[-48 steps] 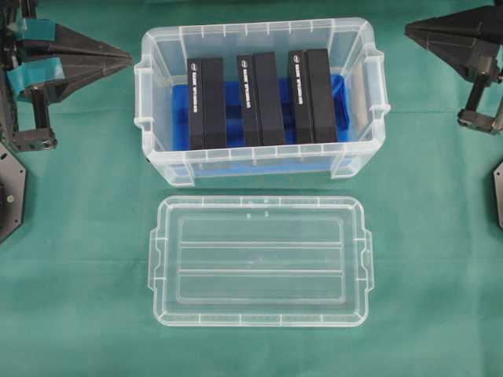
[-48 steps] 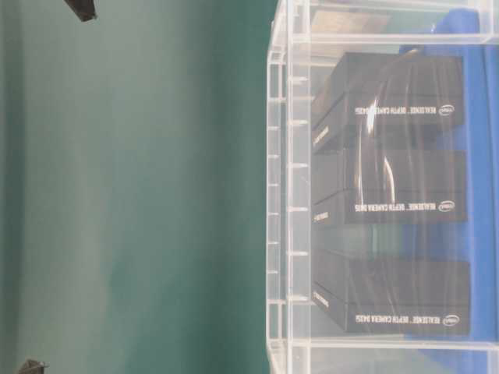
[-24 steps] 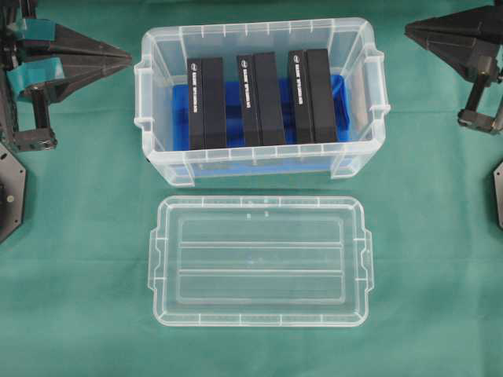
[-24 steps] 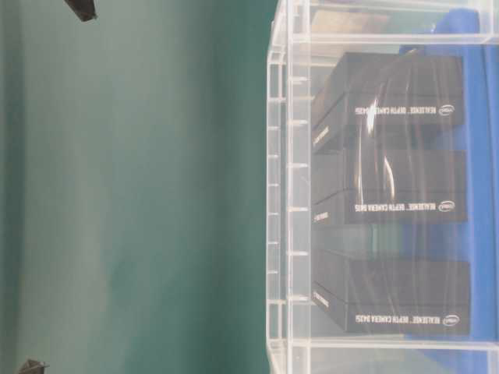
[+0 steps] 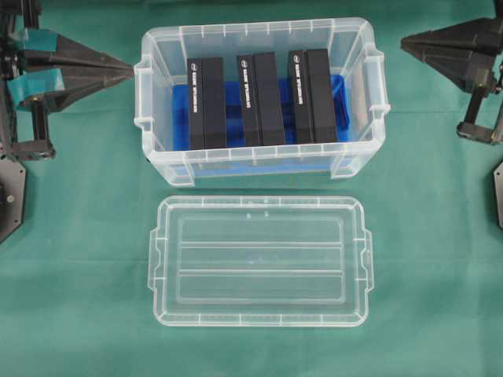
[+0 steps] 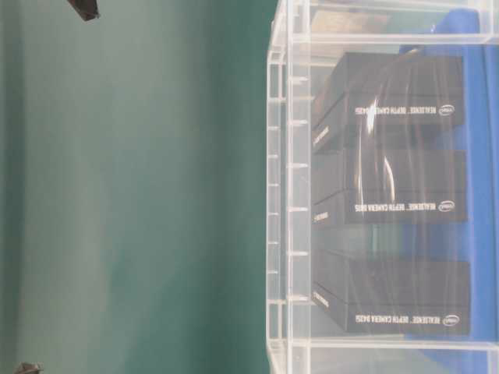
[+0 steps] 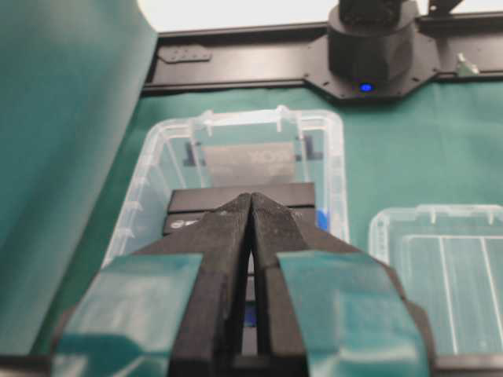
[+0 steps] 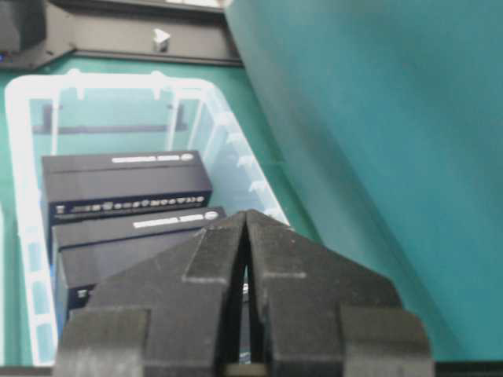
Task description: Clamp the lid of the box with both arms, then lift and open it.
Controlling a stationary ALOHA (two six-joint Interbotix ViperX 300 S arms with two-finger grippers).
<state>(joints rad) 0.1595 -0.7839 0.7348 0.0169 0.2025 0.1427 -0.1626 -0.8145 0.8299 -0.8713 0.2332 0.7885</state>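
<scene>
The clear lid (image 5: 259, 261) lies flat on the green cloth in front of the box (image 5: 259, 165), apart from it; part of the lid (image 7: 452, 275) shows at the right of the left wrist view. The open box holds three black blocks (image 5: 257, 98) on a blue bottom, also seen through its wall (image 6: 288, 195). My left gripper (image 5: 130, 71), with teal tape, is shut and empty beside the box's left end (image 7: 251, 196). My right gripper (image 5: 403, 42) is shut and empty off the box's right end (image 8: 246, 214). Neither gripper touches the lid.
Black arm bases sit at the left edge (image 5: 9, 188) and right edge (image 5: 497, 192) of the cloth. A black frame with a blue light (image 7: 365, 86) stands beyond the box. Green cloth (image 5: 78, 298) surrounds the lid.
Both grippers have shifted slightly: the left one a little down and right, the right one a little left. The lid and box have not moved.
</scene>
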